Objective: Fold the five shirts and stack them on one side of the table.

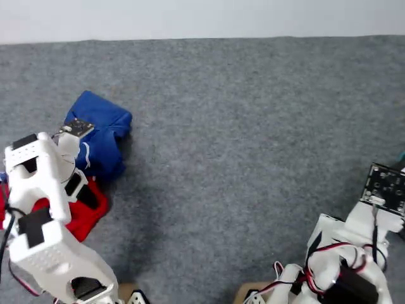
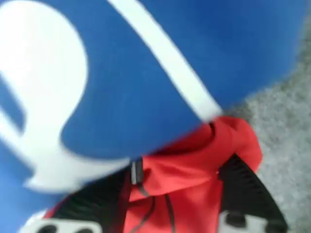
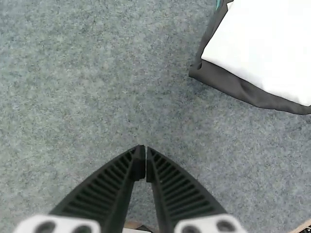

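A folded blue shirt [image 1: 96, 130] with white print lies at the table's left side, partly over a red shirt [image 1: 88, 214] nearer the front. My left gripper [image 1: 82, 190] is down at the seam between them. In the left wrist view its black fingers [image 2: 245, 187] stand apart with bunched red shirt [image 2: 189, 179] filling the gap, and the blue shirt [image 2: 146, 73] lies just beyond. My right gripper [image 3: 146, 149] is shut and empty over bare carpet at the front right. Near it lies a white shirt [image 3: 267, 46] on a dark grey shirt [image 3: 243, 90].
Grey carpet [image 1: 253, 139] covers the table, with wide free room across the middle and back. The right arm's base and wiring [image 1: 335, 266] sit at the front right corner. A sliver of teal cloth [image 3: 218, 4] shows beside the white and grey pile.
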